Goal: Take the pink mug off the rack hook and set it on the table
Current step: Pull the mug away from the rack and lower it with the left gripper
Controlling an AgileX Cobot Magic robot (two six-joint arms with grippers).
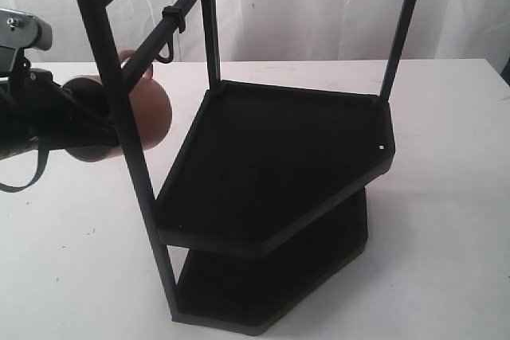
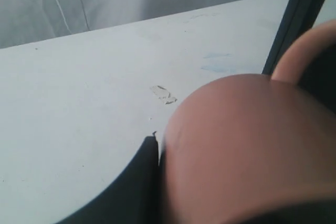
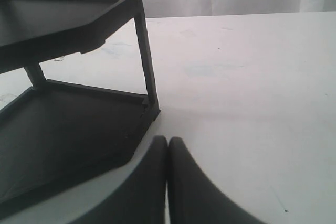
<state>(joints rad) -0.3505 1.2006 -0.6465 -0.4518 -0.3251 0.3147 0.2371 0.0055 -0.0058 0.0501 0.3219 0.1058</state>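
Note:
The pink mug (image 1: 150,111) is off the hook and held above the table (image 1: 72,260), behind the rack's front post (image 1: 127,125). My left gripper (image 1: 102,127) is shut on its body. The mug's handle (image 1: 127,58) points up behind the rack's slanted bar, a little left of the bare hook (image 1: 165,52). In the left wrist view the mug (image 2: 247,145) fills the lower right of the frame beside one black finger (image 2: 139,179), with its handle (image 2: 294,51) near a rack bar (image 2: 304,9). My right gripper (image 3: 168,142) is shut on nothing, low over the table by the rack's lower tray (image 3: 68,129).
The black rack (image 1: 279,157), with its two angular trays, takes up the middle of the table. Bare white tabletop lies left of it (image 1: 64,276) and right of it (image 1: 446,197). A white curtain hangs behind. A small scuff (image 2: 164,94) marks the table.

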